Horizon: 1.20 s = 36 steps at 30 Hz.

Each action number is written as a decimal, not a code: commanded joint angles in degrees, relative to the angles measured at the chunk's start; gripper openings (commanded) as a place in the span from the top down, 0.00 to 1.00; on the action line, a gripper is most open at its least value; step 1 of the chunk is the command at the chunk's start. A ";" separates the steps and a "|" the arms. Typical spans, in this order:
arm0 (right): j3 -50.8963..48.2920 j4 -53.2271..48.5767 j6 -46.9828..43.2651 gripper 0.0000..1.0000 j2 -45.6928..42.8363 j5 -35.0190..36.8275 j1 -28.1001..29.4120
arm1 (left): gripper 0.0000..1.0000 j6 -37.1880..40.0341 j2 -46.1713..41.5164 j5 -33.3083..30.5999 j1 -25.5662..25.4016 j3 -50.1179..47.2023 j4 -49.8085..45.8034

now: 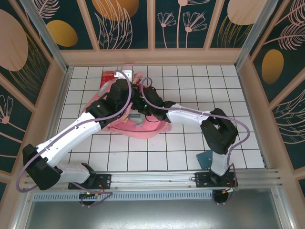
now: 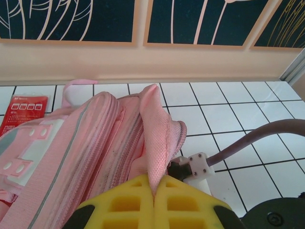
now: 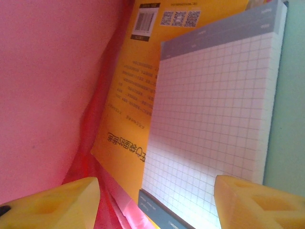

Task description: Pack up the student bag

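The pink student bag (image 1: pixel 143 130) lies in the middle of the tiled table. My left gripper (image 2: pixel 155 185) is shut on a flap of pink fabric at the bag's (image 2: pixel 71 148) opening, lifting it; from above it (image 1: pixel 127 97) is at the bag's far side. My right gripper (image 1: pixel 143 109) reaches into the opening from the right. In the right wrist view its yellow fingers (image 3: pixel 71 200) stand apart, and the gripper (image 3: pixel 156 193) is open inside the pink lining (image 3: pixel 43 86). An orange book (image 3: pixel 126 95) and a grid-paper notepad (image 3: pixel 214 119) lie ahead between the fingers, touching neither.
A red packet (image 1: pixel 107 75) lies on the tiles behind the bag, also at the left of the left wrist view (image 2: pixel 21 112). A dark teal flat item (image 1: pixel 206 157) sits by the right arm's base. A wooden wall (image 2: pixel 143 59) borders the table's far edge.
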 commanded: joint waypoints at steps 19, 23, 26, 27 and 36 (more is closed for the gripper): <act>-9.28 2.16 -0.31 0.42 -6.68 3.19 -1.61 | 0.98 -0.79 -1.81 -0.72 -0.44 1.29 7.99; -9.49 1.77 0.07 0.41 -5.69 1.92 -2.15 | 0.98 -0.86 -1.84 -0.54 -0.50 1.16 8.19; -9.43 3.94 0.59 0.41 -4.09 -0.74 -1.97 | 0.98 -0.97 -1.66 -0.33 -0.50 1.10 8.36; -9.09 4.53 0.64 0.42 -3.68 -1.37 -1.89 | 0.98 -0.95 -1.57 -0.20 -0.44 1.23 8.38; -2.59 11.33 1.73 0.42 4.30 -7.63 -1.53 | 0.98 -1.41 -1.22 1.33 -0.48 1.42 8.47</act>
